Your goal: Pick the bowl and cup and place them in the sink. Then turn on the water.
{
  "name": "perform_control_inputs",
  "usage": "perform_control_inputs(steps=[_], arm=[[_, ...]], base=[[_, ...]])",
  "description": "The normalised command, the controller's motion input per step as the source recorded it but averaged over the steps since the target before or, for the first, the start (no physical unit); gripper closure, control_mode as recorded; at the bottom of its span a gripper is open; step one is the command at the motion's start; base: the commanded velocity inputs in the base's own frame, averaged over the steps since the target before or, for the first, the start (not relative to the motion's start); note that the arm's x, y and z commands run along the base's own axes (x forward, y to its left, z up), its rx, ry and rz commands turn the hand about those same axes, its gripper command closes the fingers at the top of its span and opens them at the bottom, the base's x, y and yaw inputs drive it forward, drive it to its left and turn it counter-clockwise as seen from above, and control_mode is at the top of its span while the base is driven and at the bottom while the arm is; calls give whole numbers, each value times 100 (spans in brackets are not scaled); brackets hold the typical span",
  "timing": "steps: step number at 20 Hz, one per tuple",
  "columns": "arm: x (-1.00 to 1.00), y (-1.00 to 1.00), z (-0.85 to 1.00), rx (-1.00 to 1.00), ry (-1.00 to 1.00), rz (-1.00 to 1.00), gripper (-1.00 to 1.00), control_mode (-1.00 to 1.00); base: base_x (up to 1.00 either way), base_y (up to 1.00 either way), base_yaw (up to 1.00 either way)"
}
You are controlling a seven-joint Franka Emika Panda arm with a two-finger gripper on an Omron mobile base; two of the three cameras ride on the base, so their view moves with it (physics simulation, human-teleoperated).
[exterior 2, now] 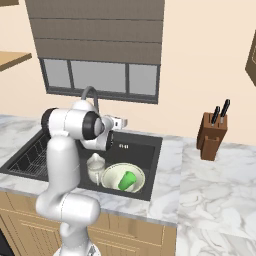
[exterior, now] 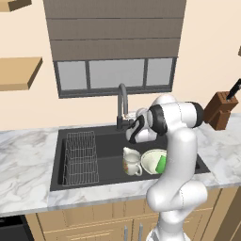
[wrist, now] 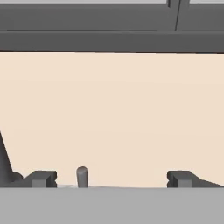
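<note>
Sink (exterior: 108, 136), black and rectangular, sits recessed in the white marble bench (exterior: 28, 155) beneath a window (exterior: 115, 74) with a brown slatted blind, its wire rack (exterior: 81, 157) lying in the left part of the basin. Rising in front of it, the white arm bends over the basin's right part, its wrist turned toward the back wall. Inside the sink at the right, the pale bowl (exterior 2: 114, 175) rests on the basin floor with the green cup (exterior 2: 127, 180) lying tilted inside it, and a cream handled jug (exterior: 131, 162) stands just beside the bowl on its left. Behind them the dark grey gooseneck faucet (exterior: 122, 101) arches up from the rear rim of the sink. A wooden knife block (exterior 2: 212, 135) with dark handles stands on the bench well to the right of the basin. The claw (wrist: 112, 178) is held up near the faucet base, facing the beige wall, its two dark fingertips (wrist: 41, 178) set wide apart with nothing between them. In the hand view a small grey upright lever (wrist: 82, 176) shows between the fingertips, nearer the left one, while the faucet's dark stem edges in at the far left; whether the claw touches the lever cannot be told.
</note>
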Motion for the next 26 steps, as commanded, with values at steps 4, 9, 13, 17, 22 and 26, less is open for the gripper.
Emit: perform_control_inputs(steps=[4,9,13,17,22,26], arm=[[9,5,-21,0,-2,0,-100,-100],[7,2,-16,0,-2,0,-100,-100],[10,1,-4,0,-2,0,-100,-100],[8,0,0,0,-2,0,-100,-100],[1,0,0,0,0,0,-100,-100],[0,-4,0,0,0,0,-100,-100]], base=[[0,0,0],[0,0,0],[0,0,0],[0,0,0],[0,0,0],[0,0,0]])
